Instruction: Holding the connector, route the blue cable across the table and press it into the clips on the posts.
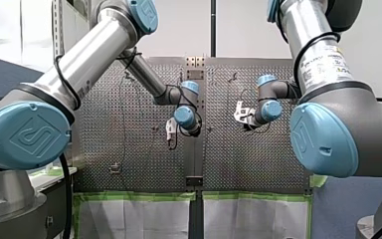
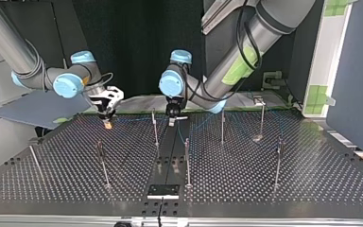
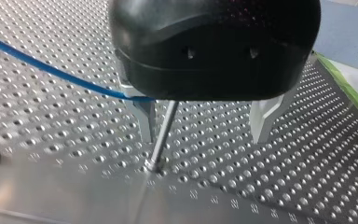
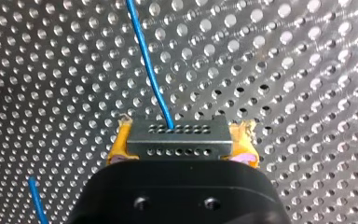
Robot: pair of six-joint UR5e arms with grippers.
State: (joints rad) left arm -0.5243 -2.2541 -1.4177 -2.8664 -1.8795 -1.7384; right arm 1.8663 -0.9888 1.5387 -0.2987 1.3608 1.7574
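Top view, near row first: a blue line runs to the tops of the middle and right posts [image 2: 187, 161] at 6 o'clock on the counter [image 2: 264, 189]; the left one carries no cable that I can make out. I judge that one still to do.

Mid counter: my left pincer [image 3: 205, 135] is spread wide, with its metal fingers [image 3: 147, 126] straddling one post [image 3: 163, 135]. That post sits just beside one finger. The blue cable [image 3: 51, 69] comes in to the post's top. The clip is hidden under the pincer body, so I can't tell if the cable is seated.

At 9 o'clock of it, near the far edge, my right pincer [image 2: 107, 118] is low over the counter and clamped on the connector [image 4: 179, 140], with a yellow pad [image 4: 117, 142] on each side. In the right wrist view the cable leaves the connector toward 12 o'clock.

Far row toward 3 o'clock: a thin blue line runs past those posts, too faint to tell if it's clipped.

Judgement: mid-task. The connector is in hand and one post is being worked.
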